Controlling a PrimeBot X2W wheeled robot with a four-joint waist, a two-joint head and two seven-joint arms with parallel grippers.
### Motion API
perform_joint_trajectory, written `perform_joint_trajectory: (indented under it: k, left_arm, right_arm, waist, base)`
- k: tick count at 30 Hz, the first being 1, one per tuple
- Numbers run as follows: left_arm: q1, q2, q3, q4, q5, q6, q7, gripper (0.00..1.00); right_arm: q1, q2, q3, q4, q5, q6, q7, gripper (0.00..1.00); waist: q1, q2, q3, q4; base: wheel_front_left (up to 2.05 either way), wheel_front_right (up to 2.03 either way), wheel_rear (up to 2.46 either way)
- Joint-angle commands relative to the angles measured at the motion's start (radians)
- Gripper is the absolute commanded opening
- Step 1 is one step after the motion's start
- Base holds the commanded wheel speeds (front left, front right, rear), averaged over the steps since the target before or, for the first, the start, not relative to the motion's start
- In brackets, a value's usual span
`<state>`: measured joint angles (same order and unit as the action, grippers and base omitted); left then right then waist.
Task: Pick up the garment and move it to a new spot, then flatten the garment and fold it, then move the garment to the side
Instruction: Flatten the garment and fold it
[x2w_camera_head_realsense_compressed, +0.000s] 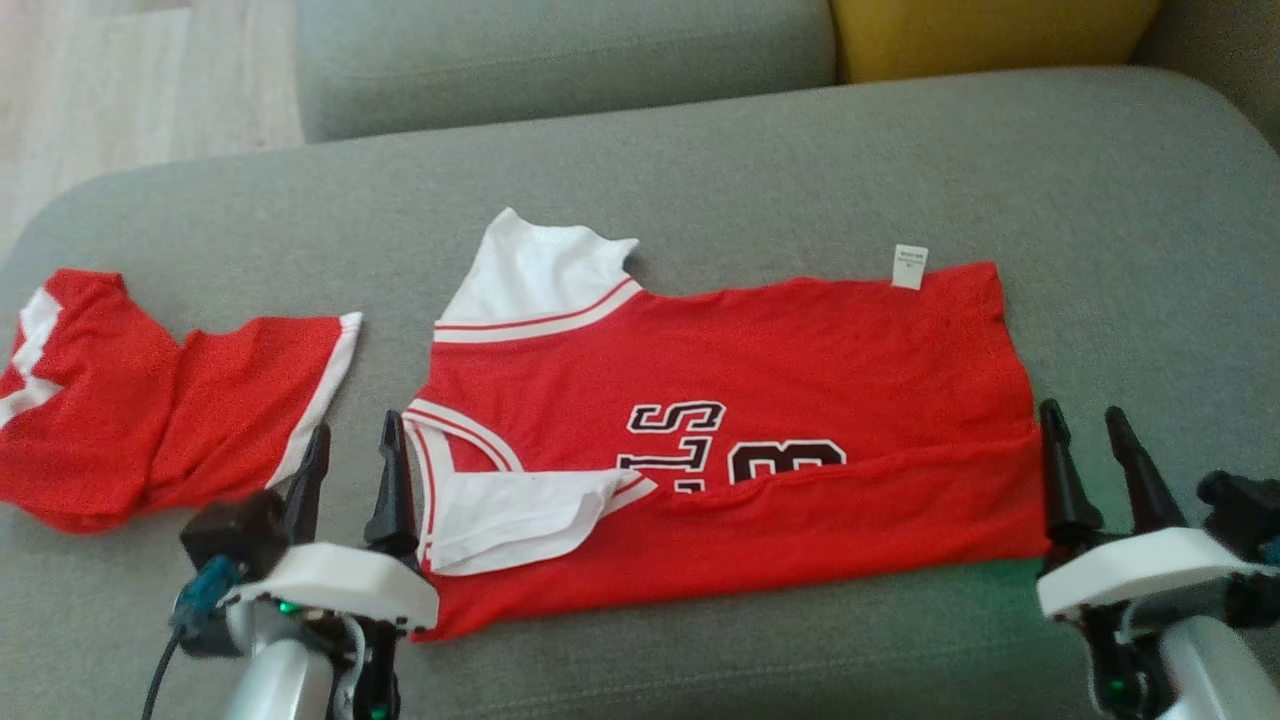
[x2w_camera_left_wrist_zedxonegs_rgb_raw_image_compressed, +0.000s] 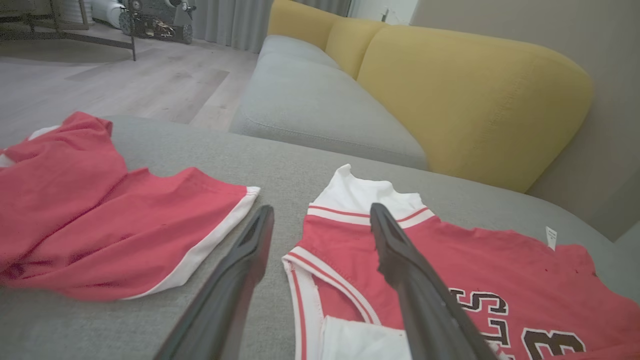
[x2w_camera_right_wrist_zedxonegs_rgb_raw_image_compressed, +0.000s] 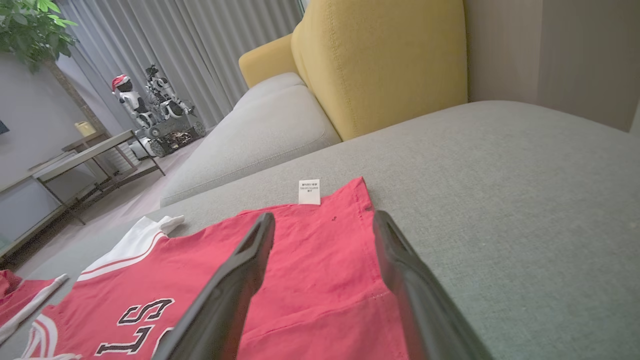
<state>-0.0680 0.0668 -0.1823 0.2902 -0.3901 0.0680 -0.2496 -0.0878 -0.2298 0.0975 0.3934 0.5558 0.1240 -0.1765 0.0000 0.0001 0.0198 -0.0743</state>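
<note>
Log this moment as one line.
jersey: flat on grey sofa seat, near edge folded over | left gripper: open, at collar end | right gripper: open, at hem end | red shorts: left, apart

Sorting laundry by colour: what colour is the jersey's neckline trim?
The neckline trim is white with thin red stripes, on the red jersey; clearest in head view.

This is a home living room: a grey sofa (x2w_camera_head_realsense_compressed: 760, 170) with yellow back cushions (x2w_camera_left_wrist_zedxonegs_rgb_raw_image_compressed: 475, 100) stands on a pale wood floor (x2w_camera_left_wrist_zedxonegs_rgb_raw_image_compressed: 125, 85); long grey curtains (x2w_camera_right_wrist_zedxonegs_rgb_raw_image_compressed: 165, 45) hang behind. A leafy potted plant (x2w_camera_right_wrist_zedxonegs_rgb_raw_image_compressed: 30, 22) grows in one corner; small robot figures (x2w_camera_right_wrist_zedxonegs_rgb_raw_image_compressed: 150, 105) stand by the curtains.
</note>
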Motion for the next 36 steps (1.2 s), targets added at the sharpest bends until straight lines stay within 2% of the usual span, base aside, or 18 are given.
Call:
perform_joint_trajectory:
  k: [1,4,7,12,13,15,22,28,36]
  left_arm:
    - [-0.059,0.003,0.037,-0.028,0.018,-0.011,-0.012,1.0]
    - [-0.112,0.008,0.037,0.003,0.04,-0.034,-0.012,1.0]
    - [-0.205,0.043,0.025,0.065,0.061,-0.051,0.017,1.0]
    - [-0.42,0.125,0.005,0.181,0.093,-0.08,0.187,1.0]
    - [-0.509,0.164,0.008,0.231,0.097,-0.095,0.246,1.0]
    - [-0.587,0.201,0.0,0.291,0.102,-0.12,0.308,1.0]
    - [-0.807,0.292,-0.026,0.459,0.091,-0.175,0.488,1.0]
    - [-0.906,0.316,-0.039,0.55,0.04,-0.193,0.578,1.0]
    - [-0.965,0.349,-0.107,0.603,0.058,-0.197,0.592,1.0]
  right_arm:
    - [-0.035,0.007,0.011,-0.038,-0.039,0.007,-0.023,1.0]
    - [-0.053,0.053,0.004,-0.045,-0.086,0.007,-0.037,1.0]
    - [-0.079,0.086,0.009,-0.059,-0.115,0.007,-0.042,1.0]
    - [-0.142,0.119,0.027,-0.088,-0.143,0.007,-0.038,1.0]
    - [-0.177,0.12,0.066,-0.097,-0.161,0.007,-0.028,1.0]
    - [-0.211,0.118,0.101,-0.093,-0.174,0.007,-0.022,1.0]
    - [-0.314,0.111,0.173,-0.083,-0.151,0.007,-0.015,1.0]
    - [-0.343,0.106,0.196,-0.083,-0.111,0.007,-0.021,1.0]
    - [-0.354,0.1,0.221,-0.075,-0.075,0.007,-0.026,1.0]
  waist:
    - [0.0,-0.0001,0.021,-0.019]
    - [0.0,-0.0001,0.049,-0.046]
    - [0.0,-0.0001,0.091,-0.079]
    - [0.0,-0.0001,0.181,-0.141]
    - [0.0,-0.0001,0.222,-0.174]
    - [0.0,-0.0001,0.252,-0.206]
    - [0.0,-0.0001,0.324,-0.287]
    - [0.0,-0.0001,0.35,-0.313]
    - [0.0,-0.0001,0.368,-0.327]
  base:
    - [0.0,0.0,0.0]
    - [0.0,0.0,0.0]
    - [0.0,0.0,0.0]
    - [0.0,0.0,0.0]
    - [0.0,0.0,0.0]
    - [0.0,0.0,0.0]
    - [0.0,0.0,0.0]
    - [0.0,0.0,0.0]
    - [0.0,0.0,0.0]
